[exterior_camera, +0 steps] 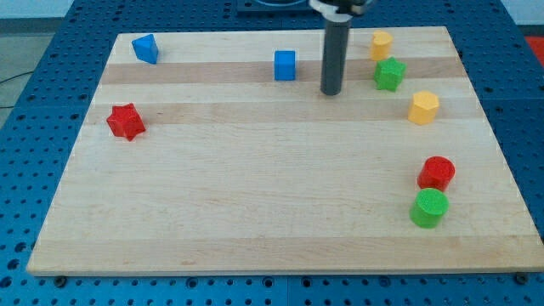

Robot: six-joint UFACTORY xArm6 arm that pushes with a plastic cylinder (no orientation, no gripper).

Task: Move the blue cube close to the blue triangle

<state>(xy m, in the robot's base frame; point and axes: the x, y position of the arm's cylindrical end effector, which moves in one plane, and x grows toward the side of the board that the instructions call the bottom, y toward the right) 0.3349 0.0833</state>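
Blue cube point(285, 65) sits at 9 o'clock of my tip point(331, 92), handy for shoving toward blue triangle point(145, 48); no pincer here, so can't tell any grip.

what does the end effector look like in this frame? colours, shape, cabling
A straight, dark grey to black cylindrical rod, plain and unmarked, ending in my tip, which is flat and blunt. At the view's top it joins a wider black and white mount, mostly cropped. No cables or labels show.

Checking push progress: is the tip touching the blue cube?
No, my tip stands apart from the blue cube, to the view's right of it.
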